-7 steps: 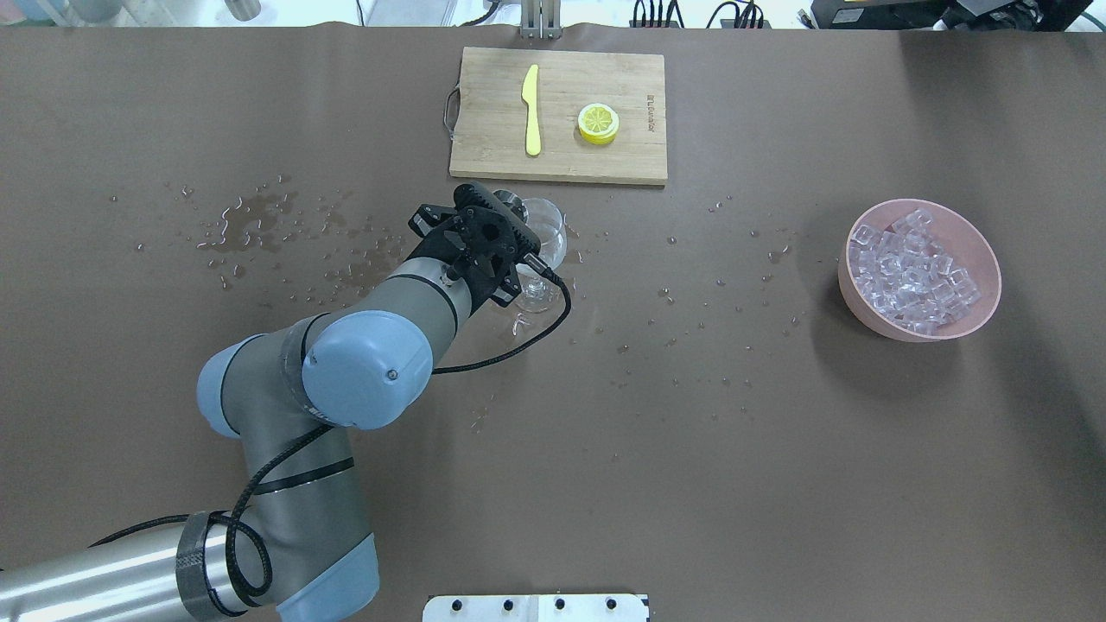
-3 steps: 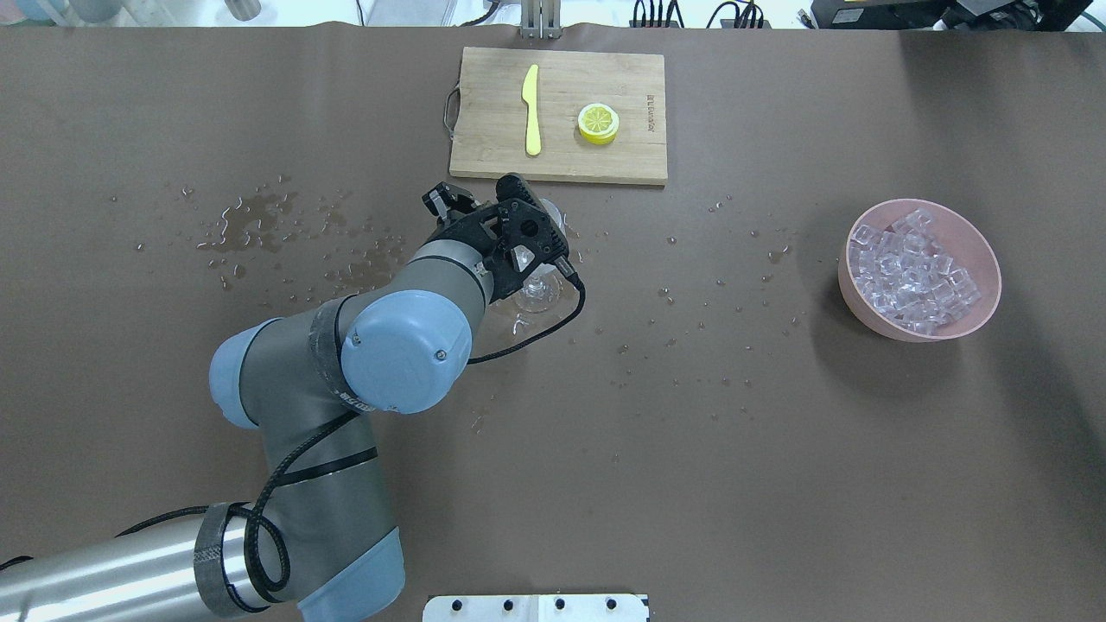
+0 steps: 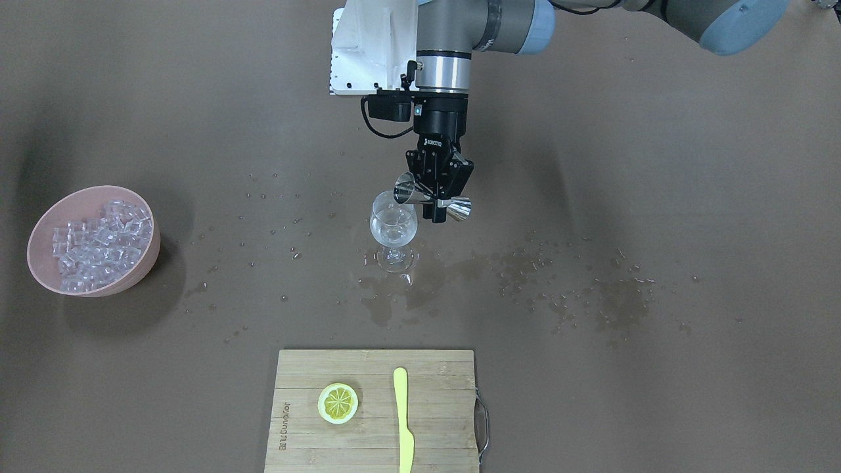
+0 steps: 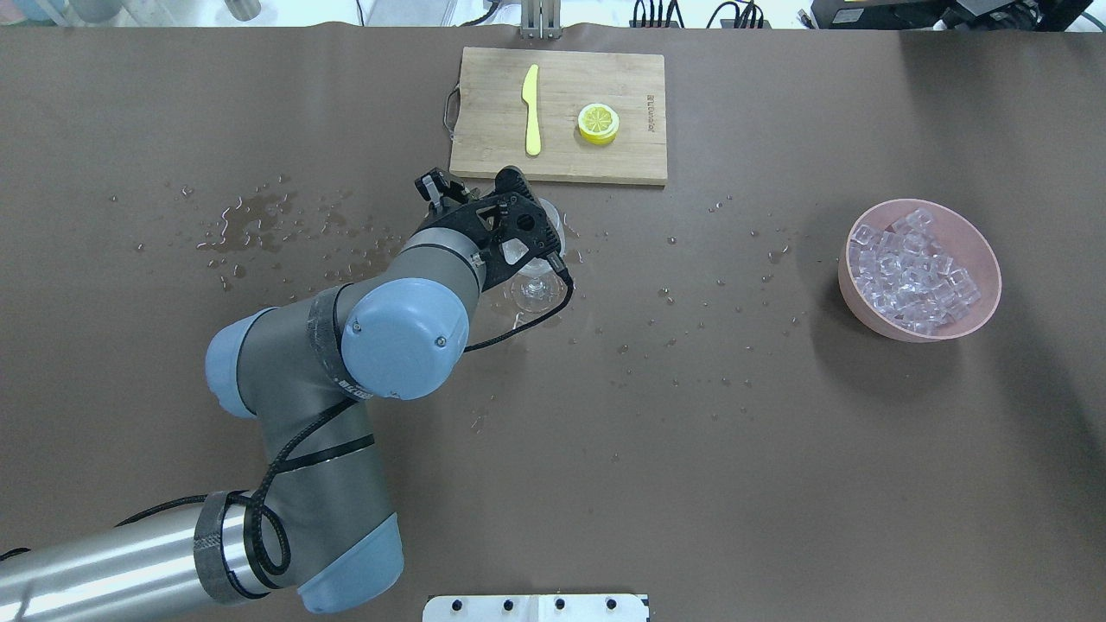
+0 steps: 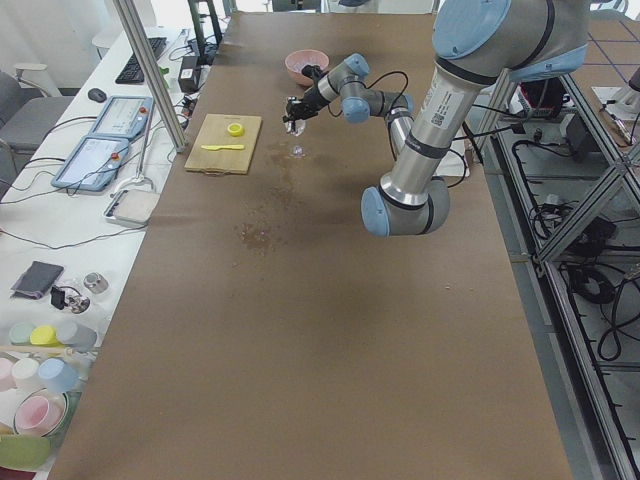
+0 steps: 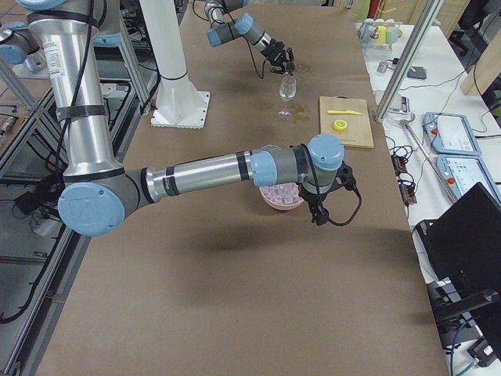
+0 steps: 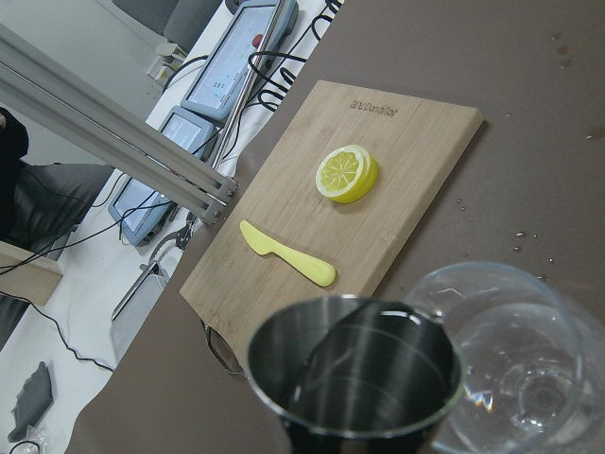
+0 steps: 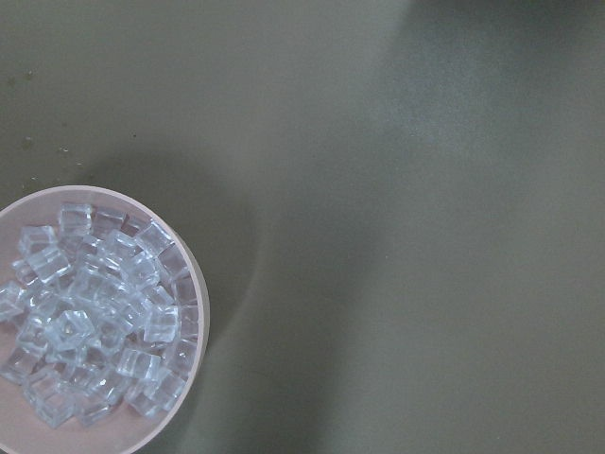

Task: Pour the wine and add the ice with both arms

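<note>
Jaws of your left gripper [image 3: 437, 197] pinch the steel jigger [image 3: 460, 209] at its waist, tipped so that its mouth comes over the wine glass [image 3: 393, 223], which holds a little wine [image 3: 392, 236]. The right gripper [image 6: 317, 205] hangs near the pink bowl [image 8: 200, 312] of ice [image 8: 90, 322]; how its jaws stand, you cannot tell.
</note>
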Robot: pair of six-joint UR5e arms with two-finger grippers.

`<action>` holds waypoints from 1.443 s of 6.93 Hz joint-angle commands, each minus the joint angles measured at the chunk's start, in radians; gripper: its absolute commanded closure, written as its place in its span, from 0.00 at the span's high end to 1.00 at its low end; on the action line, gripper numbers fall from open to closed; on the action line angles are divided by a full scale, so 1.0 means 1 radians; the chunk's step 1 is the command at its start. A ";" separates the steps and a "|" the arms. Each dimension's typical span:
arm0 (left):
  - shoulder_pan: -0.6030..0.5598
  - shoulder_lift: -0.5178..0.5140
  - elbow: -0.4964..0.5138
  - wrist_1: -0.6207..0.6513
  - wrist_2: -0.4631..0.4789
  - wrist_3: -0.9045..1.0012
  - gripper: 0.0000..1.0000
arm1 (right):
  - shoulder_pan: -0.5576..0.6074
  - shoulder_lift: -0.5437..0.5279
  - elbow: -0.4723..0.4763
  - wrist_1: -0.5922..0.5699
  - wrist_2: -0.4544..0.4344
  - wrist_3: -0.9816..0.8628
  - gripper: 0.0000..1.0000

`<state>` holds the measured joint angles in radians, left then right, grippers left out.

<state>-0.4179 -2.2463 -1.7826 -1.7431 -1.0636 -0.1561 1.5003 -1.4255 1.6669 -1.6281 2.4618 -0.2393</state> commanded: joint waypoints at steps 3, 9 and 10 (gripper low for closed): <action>-0.019 0.001 0.018 0.020 0.004 0.069 0.00 | -0.006 0.000 0.001 0.002 0.000 0.000 1.00; -0.016 -0.047 -0.009 0.180 0.004 0.135 0.00 | -0.015 -0.003 -0.007 0.004 0.000 0.000 1.00; -0.016 -0.080 -0.008 0.235 0.004 0.176 0.00 | -0.015 -0.003 -0.009 0.005 0.000 0.000 1.00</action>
<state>-0.4347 -2.2961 -1.7904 -1.5645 -1.0599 -0.0145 1.4854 -1.4275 1.6611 -1.6248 2.4615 -0.2393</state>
